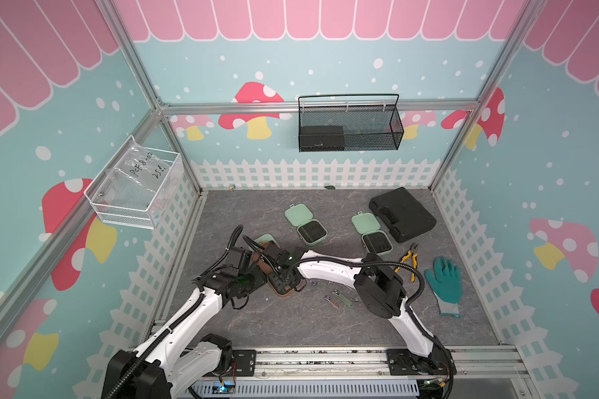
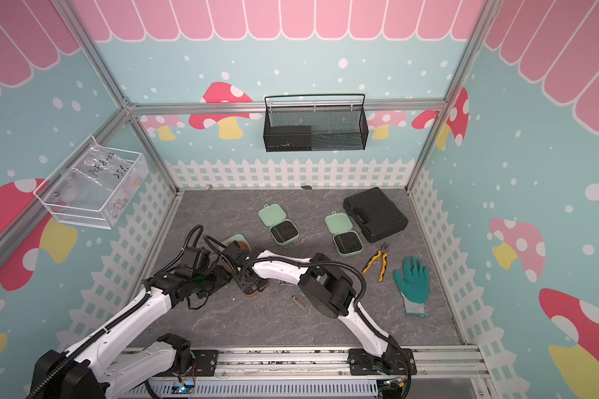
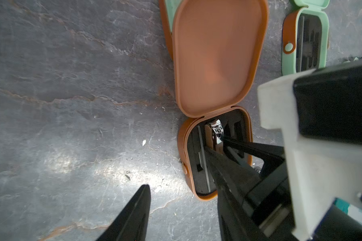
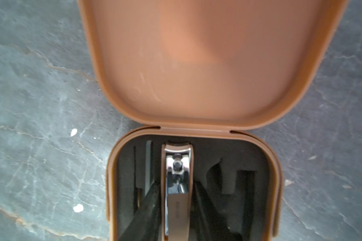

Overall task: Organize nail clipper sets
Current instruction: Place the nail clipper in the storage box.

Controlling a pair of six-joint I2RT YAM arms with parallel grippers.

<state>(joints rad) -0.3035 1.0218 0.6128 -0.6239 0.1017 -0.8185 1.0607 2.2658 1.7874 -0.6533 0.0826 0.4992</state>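
Glossy metal clipper [image 4: 177, 187] (mirror-bright); matt, smooth plastic brown case [image 4: 196, 62].

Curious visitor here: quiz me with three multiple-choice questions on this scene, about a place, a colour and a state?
1. Where are the yellow-handled pliers? A in the mesh basket; B in the toolbox; C on the table beside the teal glove.
2. What colour is the case holding the nail clipper? A brown; B mint green; C black.
3. That case's lid is: A shut; B open; C detached.
Answers: C, they lie by the glove; A, its walls are brown; B, the lid lies folded back.
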